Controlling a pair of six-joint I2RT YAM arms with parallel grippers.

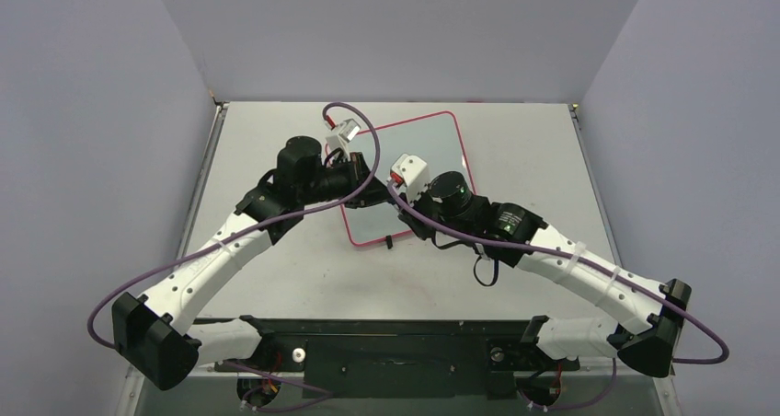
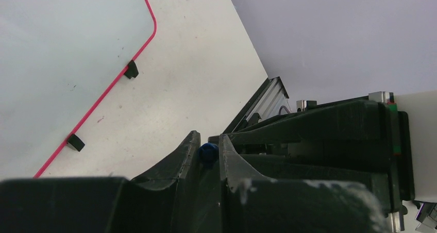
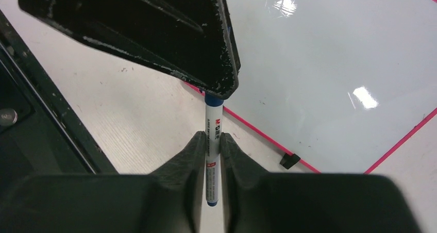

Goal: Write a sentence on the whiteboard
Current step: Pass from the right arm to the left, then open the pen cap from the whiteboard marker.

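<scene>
Right wrist view showed right fingers (image 3: pixel 190 158) clamped on the marker (image 3: pixel 212 135) and left fingers (image 2: pixel 180 161) pinching its cap (image 2: pixel 208 151) — probably uncapping. Next move: straight pull apart — whiteboard (image 3: pixel 319 63) was blank.

Lettering appears only in the right wrist view, at lower centre of the frame. The white barrel of the marker (image 3: pixel 213 132) carries a small red logo beginning with "M", a line of fine print beside it and a red patch lower down. None of it is large enough to read further.
</scene>
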